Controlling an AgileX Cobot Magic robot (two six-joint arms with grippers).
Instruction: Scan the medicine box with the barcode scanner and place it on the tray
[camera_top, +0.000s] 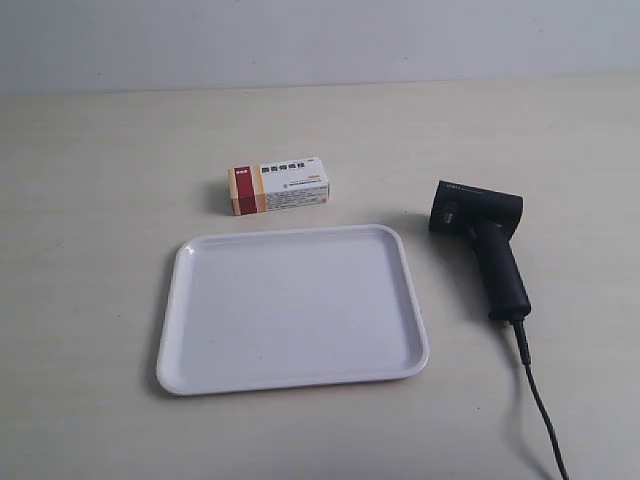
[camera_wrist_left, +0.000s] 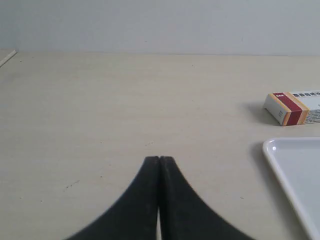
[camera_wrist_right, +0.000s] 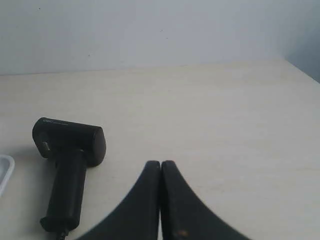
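Glossy white plastic tray (camera_top: 177, 300), matt black scanner (camera_top: 485, 240), prob. cardboard box (camera_top: 280, 186)

Carton print (camera_top: 292, 181) perhaps unreadable

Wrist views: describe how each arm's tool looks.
Left tool: two matte black fingers, broad at the base and curving to narrow tips. Right tool: the same black curved pair, with a small orange-brown speck low on one finger. No cables, sleeves or lettering visible.

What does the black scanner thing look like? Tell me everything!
The scanner is matte black, plastic by the look, gun-shaped: a boxy head, a long thick handle and a black cable from the handle's end. It lies flat on the table, beside the tray without touching it. No gripper touches it.
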